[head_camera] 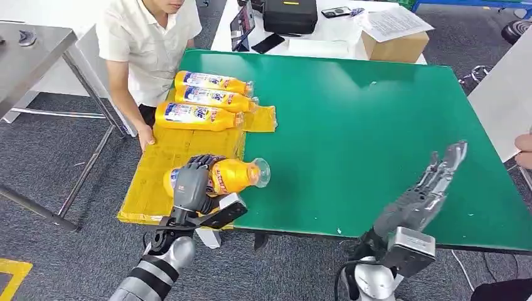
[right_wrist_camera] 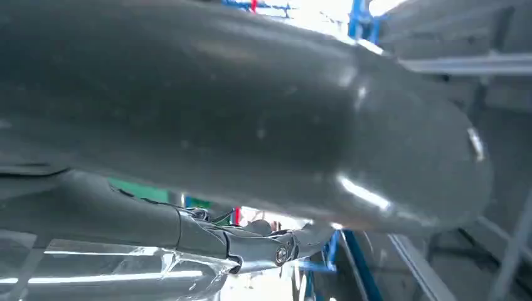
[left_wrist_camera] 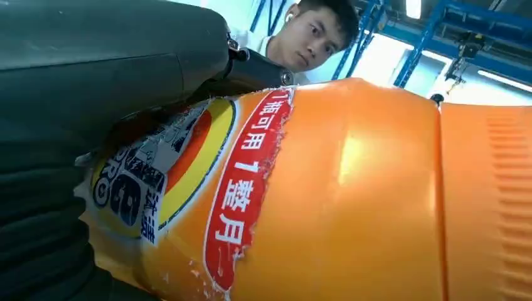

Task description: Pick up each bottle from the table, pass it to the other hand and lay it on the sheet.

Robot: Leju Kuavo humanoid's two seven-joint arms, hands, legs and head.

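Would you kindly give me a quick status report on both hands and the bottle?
Left hand grips orange bottle over yellow sheet. Right hand open above green table. Three bottles already on sheet; person's hand at its edge.

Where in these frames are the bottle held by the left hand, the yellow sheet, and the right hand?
held bottle (head_camera: 235, 175): head view, on its orange body beside the label.
yellow sheet (head_camera: 166, 150): head view, on a bare patch between the lying bottles and the held one.
right hand (head_camera: 433, 179): head view, on the middle of the outstretched hand.

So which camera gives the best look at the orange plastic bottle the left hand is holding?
The head view: it shows the whole orange plastic bottle in the left hand above the yellow sheet. The left wrist view shows its label close up; the right wrist view doesn't help.
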